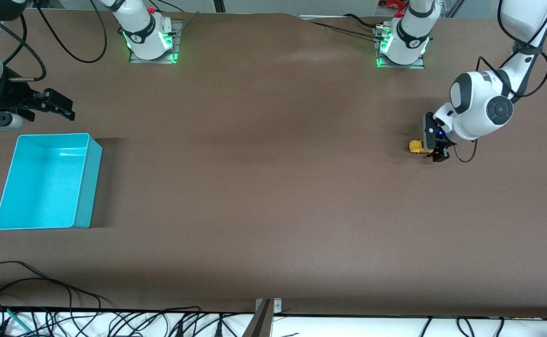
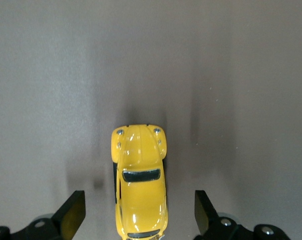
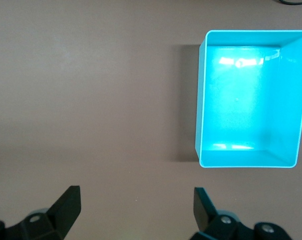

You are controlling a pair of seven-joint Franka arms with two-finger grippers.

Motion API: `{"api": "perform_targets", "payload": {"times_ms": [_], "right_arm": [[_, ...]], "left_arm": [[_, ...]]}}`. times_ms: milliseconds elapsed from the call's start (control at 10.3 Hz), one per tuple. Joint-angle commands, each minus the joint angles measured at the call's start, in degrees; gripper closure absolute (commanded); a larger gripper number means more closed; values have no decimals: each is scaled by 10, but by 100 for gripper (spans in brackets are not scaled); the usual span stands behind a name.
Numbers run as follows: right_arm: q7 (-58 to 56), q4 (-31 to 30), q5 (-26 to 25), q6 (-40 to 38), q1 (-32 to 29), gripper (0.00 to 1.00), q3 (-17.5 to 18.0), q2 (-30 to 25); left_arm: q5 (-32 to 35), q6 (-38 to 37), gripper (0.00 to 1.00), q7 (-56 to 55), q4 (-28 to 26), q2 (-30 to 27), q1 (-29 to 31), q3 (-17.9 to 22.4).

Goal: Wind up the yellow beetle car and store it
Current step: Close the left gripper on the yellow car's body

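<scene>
Two claws stood spread: the left claw (image 1: 437,153) low over the yellow beetle car (image 1: 417,147), which sat on the counter (image 1: 264,196) at the left arm's end, its long axis running straight between the fingers (image 2: 73,212), nose toward 12 o'clock in the wrist view. The right claw (image 1: 55,105) waited by the turquoise bin (image 1: 86,187), well apart.

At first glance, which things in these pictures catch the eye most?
The turquoise bin stands out first, large and empty at the right arm's end of the table. Next is the yellow beetle car at the left arm's end, with the open left gripper straddling it. The right gripper waits, open, by the bin.
</scene>
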Motion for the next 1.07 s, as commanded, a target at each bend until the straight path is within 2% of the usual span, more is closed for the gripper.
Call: {"api": "perform_targets", "payload": {"times_ms": [0, 97, 292, 778, 973], "right_arm": [[-1, 10, 10, -9, -4, 0, 2, 2], [-1, 10, 10, -9, -4, 0, 2, 2], [-1, 10, 10, -9, -4, 0, 2, 2], [0, 10, 10, -9, -4, 0, 2, 2], [0, 10, 10, -9, -4, 0, 2, 2]], "left_arm": [[-12, 12, 26, 19, 5, 12, 9, -3], [-12, 12, 42, 19, 5, 12, 9, -3], [-11, 12, 100, 20, 8, 12, 8, -3], [-13, 12, 100, 14, 22, 10, 9, -3], [-33, 29, 100, -6, 25, 23, 16, -2]]}}
